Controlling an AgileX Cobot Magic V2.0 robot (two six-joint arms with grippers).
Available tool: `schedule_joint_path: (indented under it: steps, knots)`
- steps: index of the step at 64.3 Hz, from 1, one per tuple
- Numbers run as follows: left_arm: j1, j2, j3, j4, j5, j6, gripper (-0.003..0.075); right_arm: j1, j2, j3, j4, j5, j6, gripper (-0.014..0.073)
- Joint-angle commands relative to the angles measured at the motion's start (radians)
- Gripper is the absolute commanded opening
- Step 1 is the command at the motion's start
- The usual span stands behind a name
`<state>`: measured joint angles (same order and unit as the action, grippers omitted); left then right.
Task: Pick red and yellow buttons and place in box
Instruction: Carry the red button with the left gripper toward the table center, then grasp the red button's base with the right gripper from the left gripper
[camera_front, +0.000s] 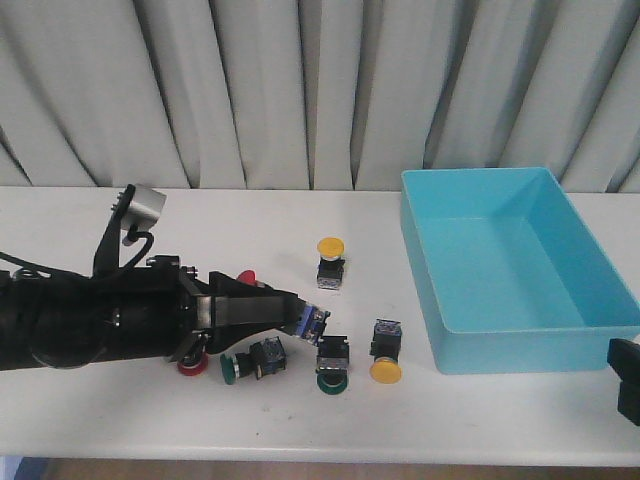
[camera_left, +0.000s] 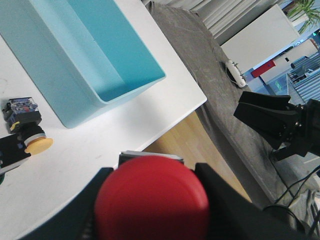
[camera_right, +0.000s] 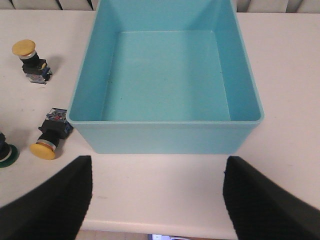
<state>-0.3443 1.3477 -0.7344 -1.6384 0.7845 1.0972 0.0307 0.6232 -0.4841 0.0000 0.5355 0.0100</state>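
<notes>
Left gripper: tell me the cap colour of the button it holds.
Red. The left gripper is shut on the red button; the left wrist view shows it best.

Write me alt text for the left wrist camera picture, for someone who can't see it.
A red button fills the foreground, held between the left gripper's dark fingers. Beyond it on the white table stand the empty turquoise box and a yellow button lying on its side, with the right gripper off past the table edge.

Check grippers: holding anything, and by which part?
Left gripper holds a red button, fingers either side of its body; its cap faces the palm. Right gripper is open, holding nothing, facing the blue box.
</notes>
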Motion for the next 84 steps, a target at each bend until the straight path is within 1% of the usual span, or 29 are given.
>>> schedule_joint_path:
  steps: [1, 10, 14, 17, 21, 22, 25, 29, 37, 43, 48, 54, 58, 63, 68, 73, 77, 84]
  knots:
    - [-0.002, -0.026, -0.026, -0.068, 0.049, 0.005, 0.0195, -0.008, 0.007, -0.025, 0.000, -0.070, -0.010, 0.0541]
    - [-0.002, -0.026, -0.026, -0.068, 0.049, 0.005, 0.0195, -0.007, 0.033, -0.025, 0.000, -0.061, -0.010, 0.0541]
    - [-0.002, -0.026, -0.026, -0.068, 0.058, 0.003, 0.0195, 0.009, 0.054, -0.032, 0.014, -0.056, -0.079, 0.0541]
    - [-0.002, -0.026, -0.026, -0.069, 0.065, 0.003, 0.0195, 0.037, 0.076, -0.047, 0.032, -0.043, -0.173, 0.0541]
    - [-0.002, -0.026, -0.026, -0.069, 0.076, 0.003, 0.0195, 0.089, 0.108, -0.074, 0.066, -0.025, -0.338, 0.0541]
    - [-0.002, -0.026, -0.026, -0.069, 0.077, 0.003, 0.0195, 0.109, 0.119, -0.084, 0.075, -0.021, -0.390, 0.0541]
    - [-0.002, -0.026, -0.026, -0.069, 0.083, 0.003, 0.0195, 0.151, 0.150, -0.105, 0.097, -0.017, -0.488, 0.0541]
    - [-0.002, -0.026, -0.026, -0.069, 0.088, 0.003, 0.0195, 0.233, 0.197, -0.133, 0.141, -0.019, -0.626, 0.0541]
    - [-0.002, -0.026, -0.026, -0.069, 0.090, 0.003, 0.0195, 0.377, 0.289, -0.167, 0.205, -0.053, -0.818, 0.0541]
    - [-0.002, -0.026, -0.026, -0.069, 0.092, 0.003, 0.0195, 0.493, 0.360, -0.170, 0.222, -0.161, -0.912, 0.0541]
    - [-0.002, -0.026, -0.026, -0.069, 0.098, 0.003, 0.0195, 0.583, 0.410, -0.170, 0.224, -0.278, -0.946, 0.0541]
    - [-0.002, -0.026, -0.026, -0.069, 0.101, 0.003, 0.0195, 0.679, 0.467, -0.171, 0.224, -0.423, -0.948, 0.0535]
    - [-0.002, -0.026, -0.026, -0.069, 0.101, 0.003, 0.0195, 0.720, 0.504, -0.185, 0.234, -0.479, -0.946, 0.0526]
    - [-0.002, -0.026, -0.026, -0.069, 0.102, 0.003, 0.0195, 0.742, 0.550, -0.228, 0.261, -0.483, -0.945, 0.0519]
    - [-0.002, -0.026, -0.026, -0.069, 0.107, 0.003, 0.0195, 0.742, 0.592, -0.274, 0.281, -0.479, -0.945, 0.0519]
    - [-0.002, -0.026, -0.026, -0.069, 0.109, 0.003, 0.0195, 0.742, 0.616, -0.310, 0.290, -0.433, -0.948, 0.0519]
    - [-0.002, -0.026, -0.026, -0.069, 0.109, 0.003, 0.0195, 0.742, 0.620, -0.321, 0.292, -0.403, -0.947, 0.0519]
    - [-0.002, -0.026, -0.026, -0.069, 0.109, 0.003, 0.0195, 0.742, 0.618, -0.322, 0.295, -0.401, -0.947, 0.0519]
